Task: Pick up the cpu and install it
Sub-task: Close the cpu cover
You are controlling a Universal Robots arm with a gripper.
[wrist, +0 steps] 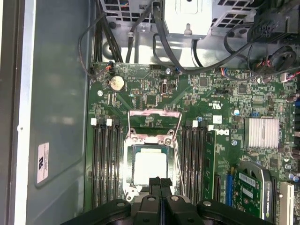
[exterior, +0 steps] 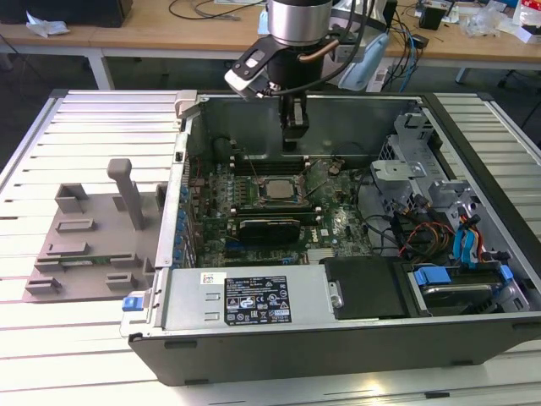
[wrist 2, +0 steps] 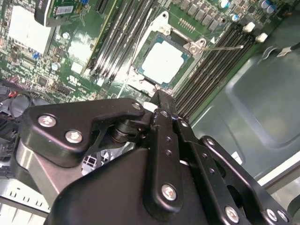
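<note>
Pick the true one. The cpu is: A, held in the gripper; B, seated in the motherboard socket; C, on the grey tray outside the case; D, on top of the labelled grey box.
B: the cpu lies flat inside the socket on the motherboard, and the gripper near it holds nothing.

Matte black pincer [wrist 2: 161, 97] built from linked plates with silver screw heads [wrist 2: 168, 191]; above it, a silvery wrist cylinder [exterior: 300, 21] and a brownish cable [exterior: 321, 52].
</note>
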